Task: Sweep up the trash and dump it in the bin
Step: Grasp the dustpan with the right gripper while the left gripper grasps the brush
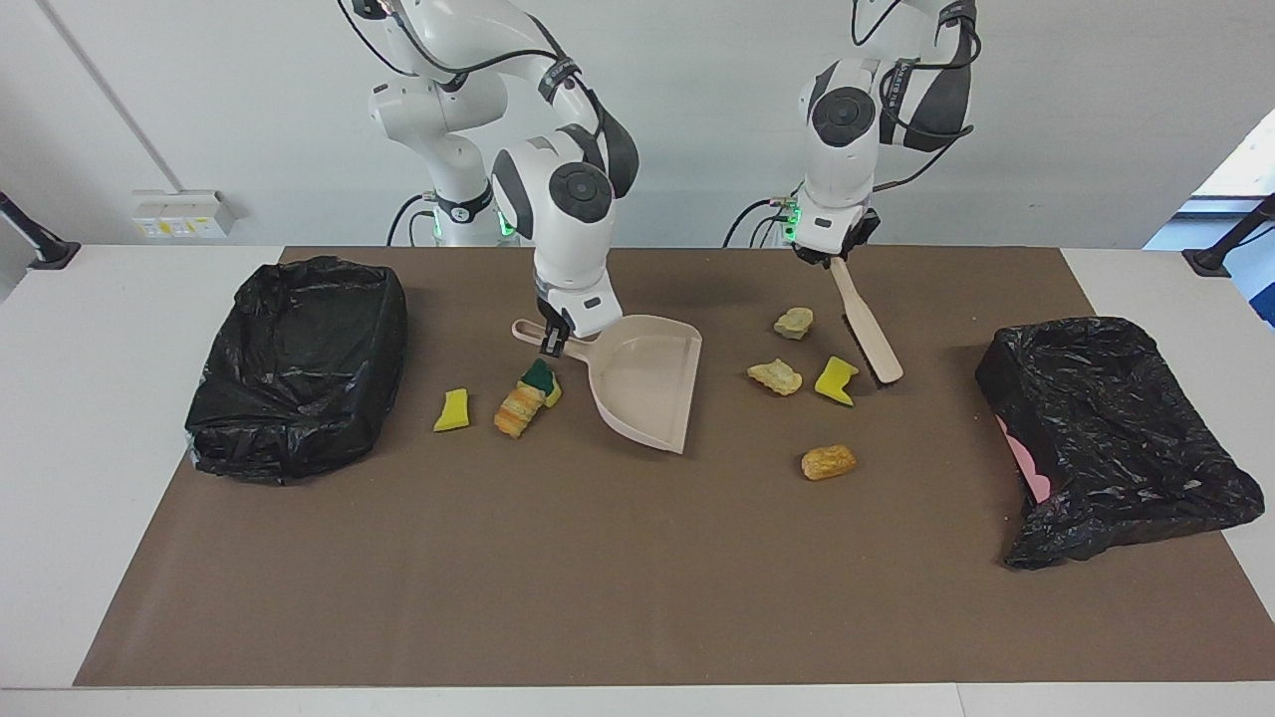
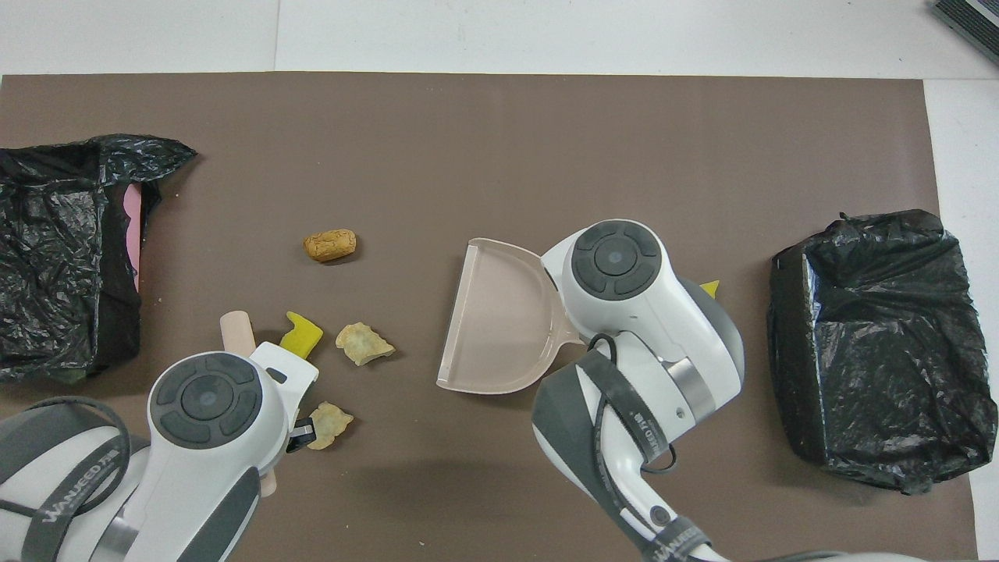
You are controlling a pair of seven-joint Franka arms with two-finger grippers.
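Trash [image 1: 774,375]: seven light, soft or crumbly scraps scattered mid-tabletop [image 1: 637,597]; sweep, never pinch. Right end effector [image 1: 554,339] clamps dustpan [image 1: 647,383] handle, the proper hold; left end effector [image 1: 829,256] clamps brush [image 1: 867,324] handle beside four scraps.

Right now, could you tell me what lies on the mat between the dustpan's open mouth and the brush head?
In the facing view, a tan crumbly lump and a yellow sponge bit lie between the dustpan and the brush.
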